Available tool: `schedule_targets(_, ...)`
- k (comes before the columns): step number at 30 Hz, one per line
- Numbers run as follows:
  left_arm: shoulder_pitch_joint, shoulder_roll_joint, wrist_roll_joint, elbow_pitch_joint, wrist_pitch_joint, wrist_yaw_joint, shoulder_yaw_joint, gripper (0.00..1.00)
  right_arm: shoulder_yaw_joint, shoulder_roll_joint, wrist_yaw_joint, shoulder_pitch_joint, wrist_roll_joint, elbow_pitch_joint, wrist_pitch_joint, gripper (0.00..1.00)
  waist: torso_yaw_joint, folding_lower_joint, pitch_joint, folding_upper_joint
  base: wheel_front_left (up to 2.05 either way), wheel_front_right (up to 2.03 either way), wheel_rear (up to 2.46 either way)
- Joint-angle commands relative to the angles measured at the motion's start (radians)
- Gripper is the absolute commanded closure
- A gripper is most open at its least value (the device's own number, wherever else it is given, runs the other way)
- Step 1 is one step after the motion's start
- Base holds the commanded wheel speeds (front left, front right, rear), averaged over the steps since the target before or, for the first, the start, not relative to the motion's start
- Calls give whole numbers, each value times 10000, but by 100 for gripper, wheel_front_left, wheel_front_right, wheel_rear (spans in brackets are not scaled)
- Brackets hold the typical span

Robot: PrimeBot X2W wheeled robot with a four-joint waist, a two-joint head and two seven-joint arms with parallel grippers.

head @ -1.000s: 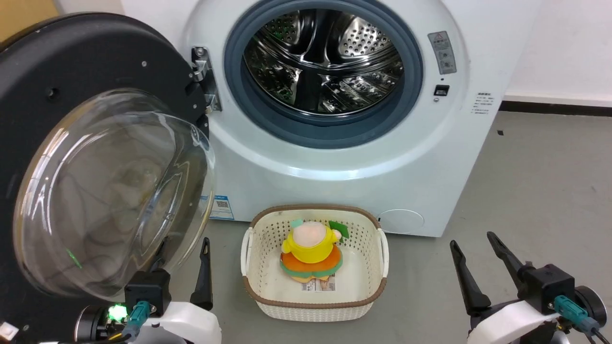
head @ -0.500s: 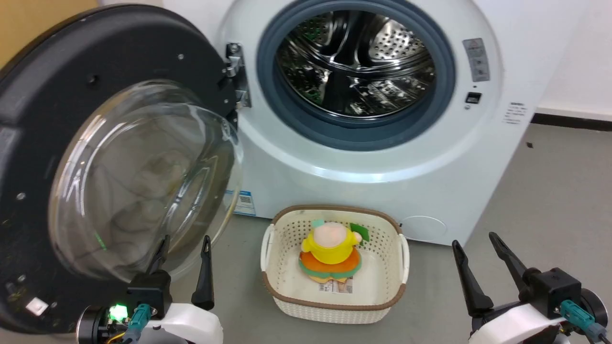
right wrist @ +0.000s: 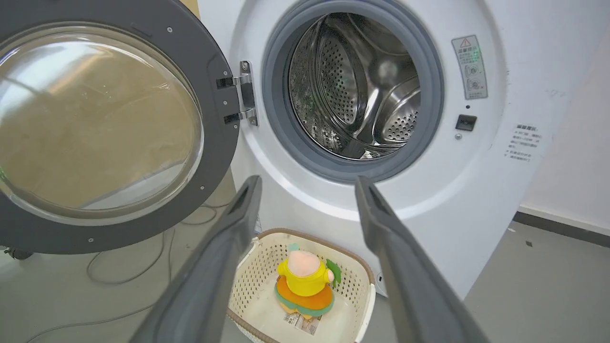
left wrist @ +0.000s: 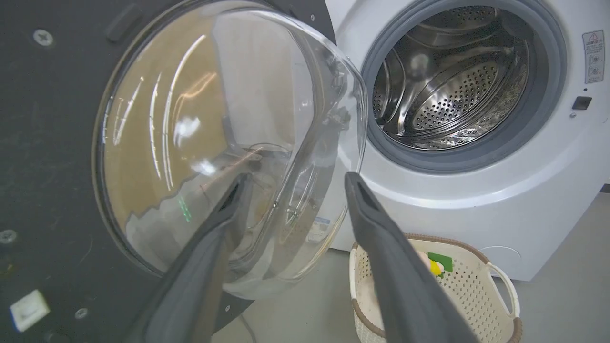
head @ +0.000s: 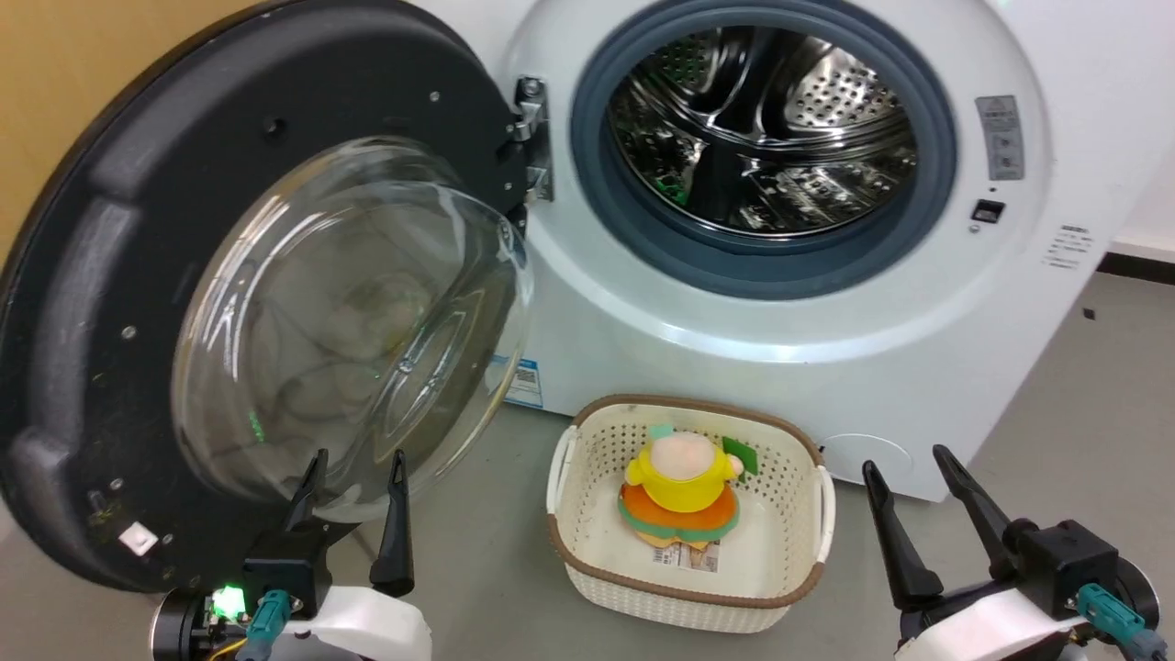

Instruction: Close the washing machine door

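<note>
Sitting before washing machine (head: pixel 734 367): basket (head: pixel 681 612) with toy (head: pixel 680 491)

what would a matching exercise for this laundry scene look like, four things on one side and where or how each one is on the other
Things
1. washing machine door
2. steel drum
3. plush toy
4. left pincer

Place or state
a. lying in the white basket
b. swung wide open on its hinge
c. open, low in front of the glass bowl window
d. ringed by the grey rubber gasket

Pairs: 1-b, 2-d, 3-a, 4-c
</note>
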Motion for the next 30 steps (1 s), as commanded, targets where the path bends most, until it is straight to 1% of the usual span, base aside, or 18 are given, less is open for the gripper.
schedule_targets(1, 94, 5, -104, -14, -103, 68, -18, 0, 53, -79, 3, 90, 106, -29, -95, 0, 106, 0, 18, 0, 0, 0, 0)
schedule_targets(14, 202, 2, -167, -254, -375, 314, -18, 0, 383, -244, 4, -103, 421, 75, -367, 0, 729, 0, 144, 0, 0, 0, 0)
schedule_targets(30, 290, -1, -199, -275, -709, 482, -177, 0, 728, -426, 5, -154, 844, 117, -701, 0, 1379, 0, 120, 0, 0, 0, 0)
